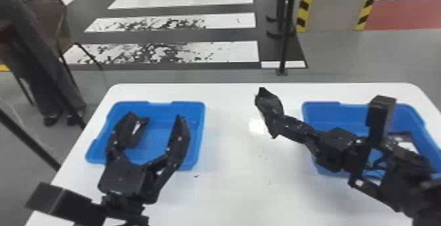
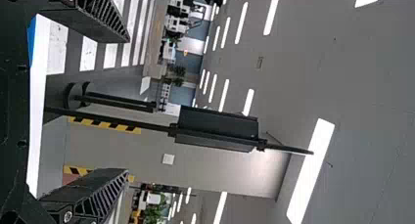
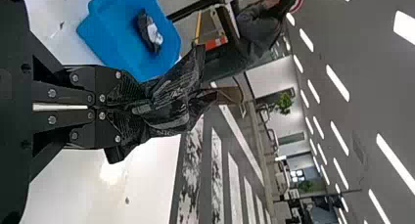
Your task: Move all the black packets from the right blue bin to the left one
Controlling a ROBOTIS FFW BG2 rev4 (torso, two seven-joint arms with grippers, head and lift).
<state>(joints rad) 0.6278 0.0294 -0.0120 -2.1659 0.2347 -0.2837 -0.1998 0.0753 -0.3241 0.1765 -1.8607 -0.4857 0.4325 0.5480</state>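
Right gripper point(image 3: 142, 108): clamped, and a black packet point(image 1: 270, 108) is pinched between its fingers, held up over the table point(image 1: 229, 169), in the gap between the two bins.
Left gripper point(image 1: 155, 118): spread wide, nothing gripped, poised above the left blue bin point(image 1: 198, 133).
Left bin: one packet delivered here! A black packet with a whitish patch point(image 3: 146, 31) is seen lying inside.
Right bin point(image 1: 321, 110): not finished, it would seem; a black-and-white item point(image 1: 407, 146), likely another packet, is glimpsed within, largely covered by the right arm.
Progress: one is in, one is midway, and at least one is judged to be left, so the job is taken to be partly done. The held packet is yet to be placed.
Bins, counted: two, both blue.
Grippers, counted: two.
Table, counted: one, white.
Packets, counted: two are made out for certain, one gripped and one in the left bin; a probable third is in the right bin, where the full number cannot be told.
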